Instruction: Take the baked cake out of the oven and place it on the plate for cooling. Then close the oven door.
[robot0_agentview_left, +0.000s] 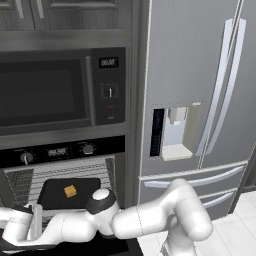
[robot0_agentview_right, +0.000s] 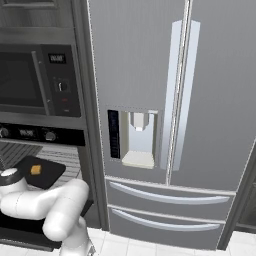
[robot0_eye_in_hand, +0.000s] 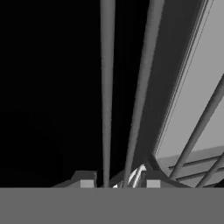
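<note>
We are at the first step: getting the baked cake out of the black built-in oven, the one with two round knobs and a small digital display set under the larger dark-windowed microwave. The oven stands open, its wide black drop-down door let down in front of us. Inside, on the grey wire rack, a flat black baking tray carries a small orange-yellow cube of cake; in the right base view the same tray sits just above the arm's elbow.

Our white arm reaches low and to the left, and the hand sits at the oven's mouth, left of the tray. The hand view looks steeply along thin grey rack bars. The fingers are well apart, and we judge they do not pinch one of those bars or the rack's front edge, though what exactly lies between them we cannot tell.

Next, we reckon, the rack or tray must come outward smoothly and level, so the cake does not slide. The tall silver fridge stands to the right.
</note>
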